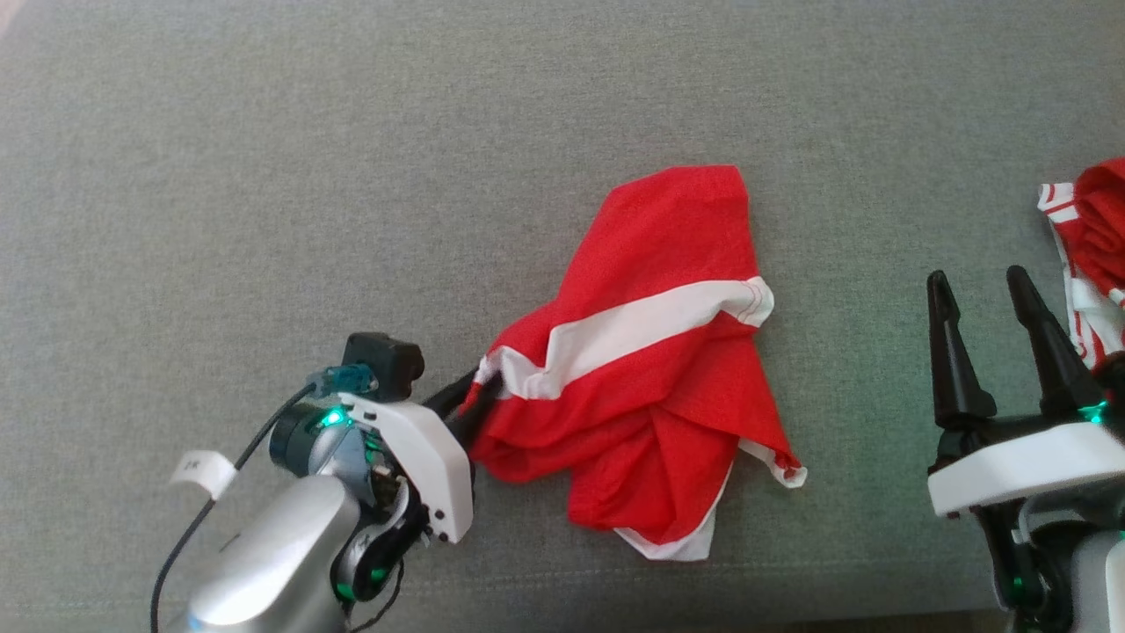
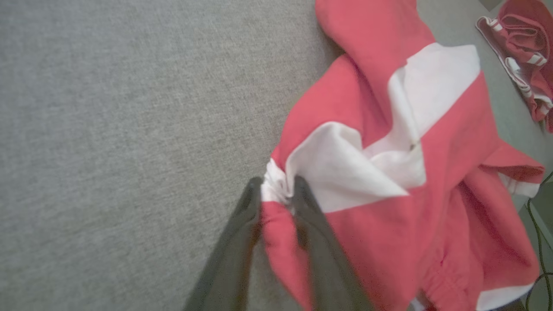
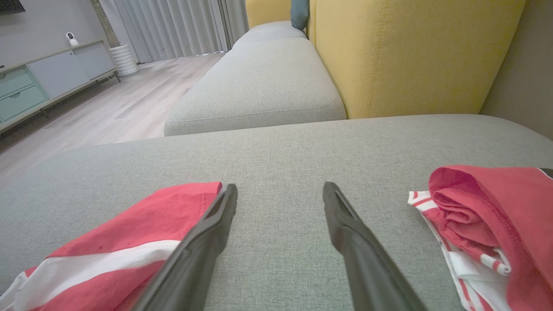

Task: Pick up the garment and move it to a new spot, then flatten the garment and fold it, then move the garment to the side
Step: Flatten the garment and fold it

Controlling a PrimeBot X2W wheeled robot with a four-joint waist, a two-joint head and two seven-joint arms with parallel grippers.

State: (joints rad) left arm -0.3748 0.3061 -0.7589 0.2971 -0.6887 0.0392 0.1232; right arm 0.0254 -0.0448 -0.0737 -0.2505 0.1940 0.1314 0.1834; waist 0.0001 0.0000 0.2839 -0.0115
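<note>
Start at the left of the sofa (image 1: pixel 264 176): your left pincer (image 1: pixel 470 400) lies low over the seat, pointing right. Its two fingers are pinched on the left edge of the garment (image 1: pixel 650 369), where the white band ends. In the left wrist view the cloth bunches between them.

The garment sits crumpled at the middle of the seat, so all of it lies to the right of that pincer. Its long axis runs from the sofa's near edge toward the back, and the white band crosses it on a slant. I judge a lift from this edge would let the rest trail right.

Further right, your right pincer (image 1: pixel 977 277) has its fingers wide apart and holds nothing, well clear of the garment. So the left arm is the nearer one. A second red bundle (image 1: pixel 1094 237) lies at the right edge; leave it.
</note>
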